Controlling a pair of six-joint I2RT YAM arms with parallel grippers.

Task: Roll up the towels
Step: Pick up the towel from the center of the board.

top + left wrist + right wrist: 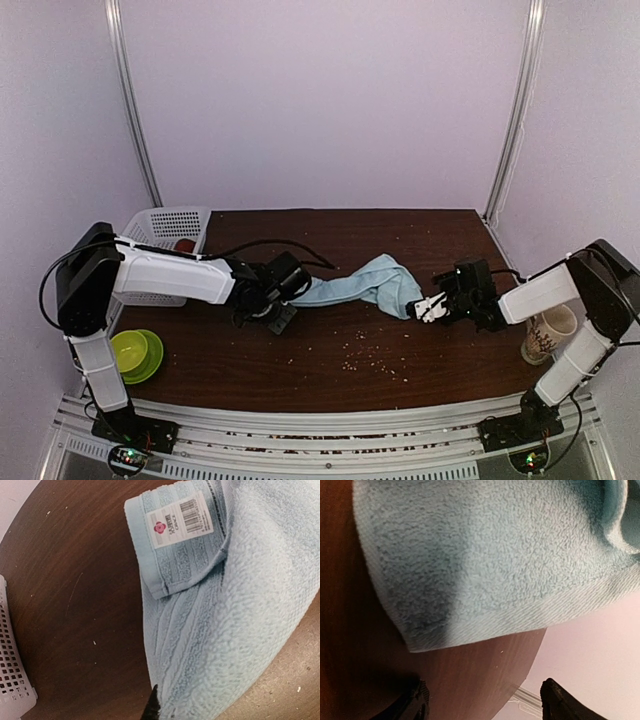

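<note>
The light-blue towel [368, 284] lies bunched in the middle of the brown table [330, 345]. Its left end runs as a narrow strip to my left gripper [283, 300]. In the left wrist view the towel [235, 610] fills the right side, a corner with a white label folded over; one black fingertip [151, 707] presses at its edge, the other is hidden. My right gripper [428, 307] is open just off the towel's right end. In the right wrist view its fingers [415, 702] stand wide apart, short of the towel's hem [485, 580]. A rust-red patch [185, 244] shows in the basket.
A white slotted basket [160, 232] stands at the back left, also seen in the left wrist view [12, 675]. A green bowl [135, 352] sits front left. A paper cup [548, 335] stands at the right edge. Crumbs [365, 360] are scattered in front.
</note>
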